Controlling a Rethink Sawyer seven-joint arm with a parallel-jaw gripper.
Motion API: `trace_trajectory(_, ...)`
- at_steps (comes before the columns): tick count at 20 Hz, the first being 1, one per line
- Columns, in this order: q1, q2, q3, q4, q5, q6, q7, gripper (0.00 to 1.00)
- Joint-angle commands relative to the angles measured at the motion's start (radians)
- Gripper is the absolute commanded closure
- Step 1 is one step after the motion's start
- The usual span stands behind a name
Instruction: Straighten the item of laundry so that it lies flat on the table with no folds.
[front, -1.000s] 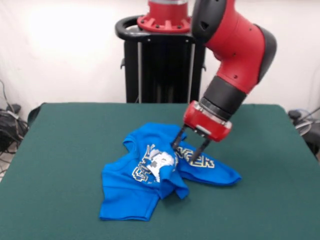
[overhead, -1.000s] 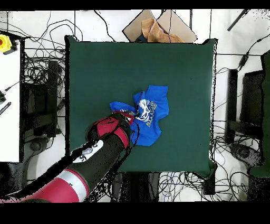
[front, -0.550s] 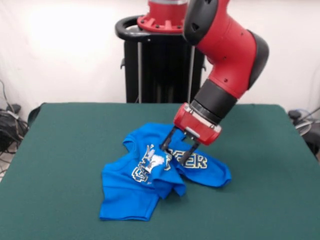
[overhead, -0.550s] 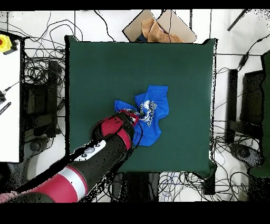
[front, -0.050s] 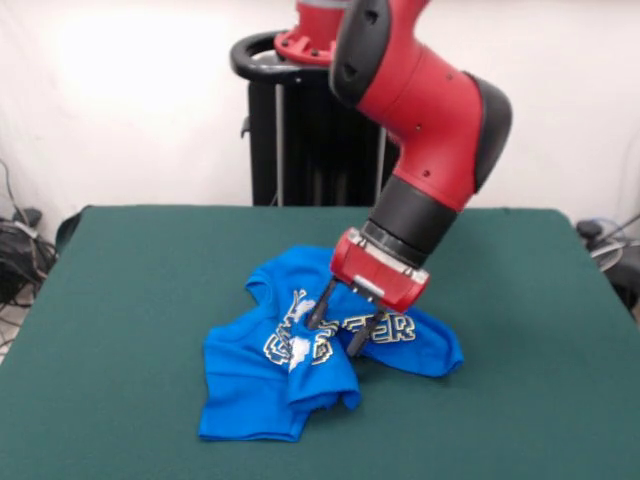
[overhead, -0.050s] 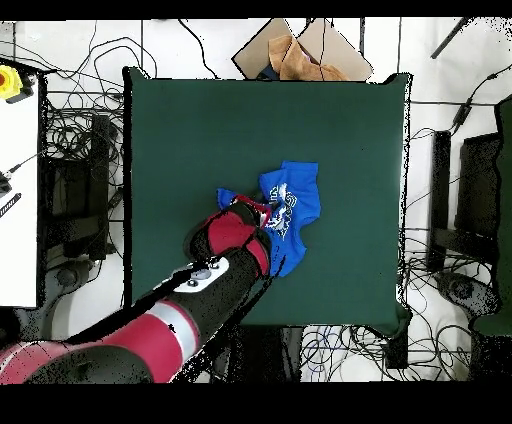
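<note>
Near the middle of the green table (front, -0.050s: 130, 290), the bright blue T-shirt (front, -0.050s: 260, 385) lies rumpled, with part of its printed front bunched into a fold that cuts across the white lettering, one sleeve spread toward the picture's right and the hem lying flatter at the front. Down on that crumpled middle sits the red arm's gripper (front, -0.050s: 338, 327), its two dark fingers (front, -0.050s: 319, 304) spread apart and their tips touching the cloth on either side of the print.
</note>
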Motion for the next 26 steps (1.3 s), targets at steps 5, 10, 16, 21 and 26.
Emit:
trace_trajectory(5,-0.084,-0.058,0.271,-0.107,0.052,0.09,0.133,0.0)
trace_trajectory(10,-0.121,-0.07,0.314,-0.113,0.042,0.116,0.118,0.0)
trace_trajectory(16,-0.081,-0.053,0.268,-0.138,0.087,0.177,0.137,0.0)
trace_trajectory(21,-0.045,-0.032,0.213,-0.168,0.106,0.228,0.141,0.0)
trace_trajectory(26,-0.043,-0.027,0.205,-0.177,0.104,0.235,0.141,0.0)
